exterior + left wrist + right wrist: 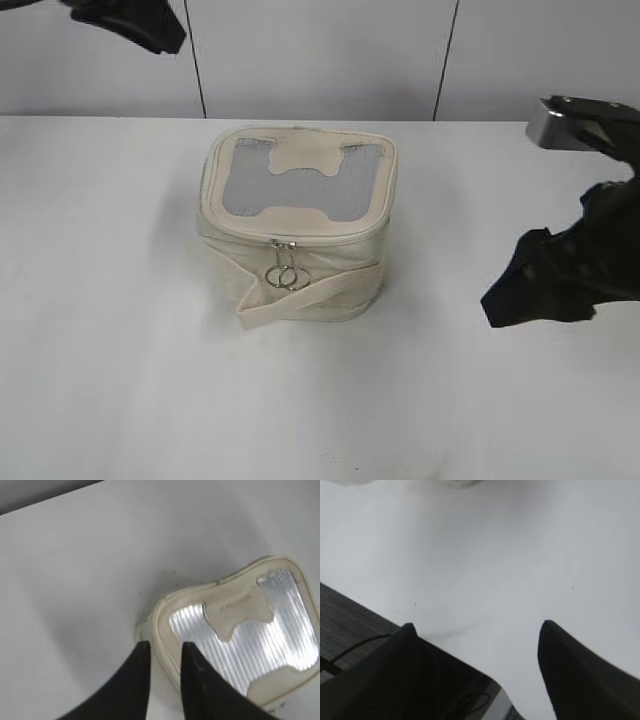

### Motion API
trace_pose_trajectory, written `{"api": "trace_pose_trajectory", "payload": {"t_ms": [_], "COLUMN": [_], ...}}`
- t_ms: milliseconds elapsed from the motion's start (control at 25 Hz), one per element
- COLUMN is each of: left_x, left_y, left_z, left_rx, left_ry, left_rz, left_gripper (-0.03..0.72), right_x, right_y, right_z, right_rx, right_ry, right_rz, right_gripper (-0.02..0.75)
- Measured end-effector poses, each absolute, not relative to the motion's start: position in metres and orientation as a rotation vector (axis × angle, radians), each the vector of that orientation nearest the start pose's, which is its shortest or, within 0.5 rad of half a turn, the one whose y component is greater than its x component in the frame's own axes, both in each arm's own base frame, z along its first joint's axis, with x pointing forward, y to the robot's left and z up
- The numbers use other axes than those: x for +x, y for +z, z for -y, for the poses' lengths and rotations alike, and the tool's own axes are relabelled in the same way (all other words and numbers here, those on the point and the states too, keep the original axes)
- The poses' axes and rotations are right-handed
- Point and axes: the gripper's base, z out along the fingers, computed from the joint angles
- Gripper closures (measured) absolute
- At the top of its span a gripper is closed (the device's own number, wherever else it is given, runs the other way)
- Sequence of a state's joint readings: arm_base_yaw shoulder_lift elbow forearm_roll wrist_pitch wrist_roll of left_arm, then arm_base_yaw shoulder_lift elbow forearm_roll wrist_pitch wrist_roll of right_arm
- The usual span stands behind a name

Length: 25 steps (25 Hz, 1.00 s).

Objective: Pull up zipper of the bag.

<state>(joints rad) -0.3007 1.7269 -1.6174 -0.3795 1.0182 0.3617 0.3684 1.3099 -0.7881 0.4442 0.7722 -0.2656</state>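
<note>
Retreat step: bag [296, 225] mid-table, nothing gripped. Left gripper [162, 652] nearly closed, right gripper [475, 630] spread wide. Next: withdraw both arms from the closed bag.

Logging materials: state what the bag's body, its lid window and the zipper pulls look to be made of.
The bag body looks like cream faux leather: smooth, slight sheen, soft creases; real leather can't be ruled out. The lid window looks like grey mesh or ribbed plastic, showing fine parallel lines in the left wrist view. The zipper pulls appear to be polished silver metal: thin, shiny rings.
</note>
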Motion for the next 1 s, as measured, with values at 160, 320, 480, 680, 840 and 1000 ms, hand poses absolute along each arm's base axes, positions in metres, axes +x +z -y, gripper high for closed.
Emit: {"api": "trace_pose_trajectory", "payload": {"t_ms": [160, 320, 480, 680, 840, 1000], "left_x": [0.280, 0.189, 0.096, 0.021, -0.014, -0.027], "left_y": [0.351, 0.362, 0.367, 0.331, 0.309, 0.298], "left_z": [0.109, 0.074, 0.039, 0.012, 0.001, -0.003], "left_rx": [0.594, 0.483, 0.391, 0.360, 0.356, 0.296], "left_ry": [-0.384, -0.322, -0.278, -0.239, -0.241, -0.270], "left_rz": [-2.435, -2.317, -2.129, -2.123, -2.116, -2.076], "left_gripper": [0.528, 0.528, 0.528, 0.438, 0.278, 0.229], "right_x": [0.185, 0.149, 0.104, 0.059, 0.031, 0.015], "right_y": [0.263, 0.280, 0.287, 0.285, 0.284, 0.283], "right_z": [-0.099, -0.080, -0.058, -0.038, -0.027, -0.015], "right_rx": [-0.580, -0.606, -0.596, -0.555, -0.526, -0.476], "right_ry": [0.496, 0.420, 0.358, 0.346, 0.349, 0.305], "right_rz": [-2.709, -2.656, -2.542, -2.396, -2.282, -2.199], "right_gripper": [0.157, 0.157, 0.141, 0.094, 0.087, 0.087]}}
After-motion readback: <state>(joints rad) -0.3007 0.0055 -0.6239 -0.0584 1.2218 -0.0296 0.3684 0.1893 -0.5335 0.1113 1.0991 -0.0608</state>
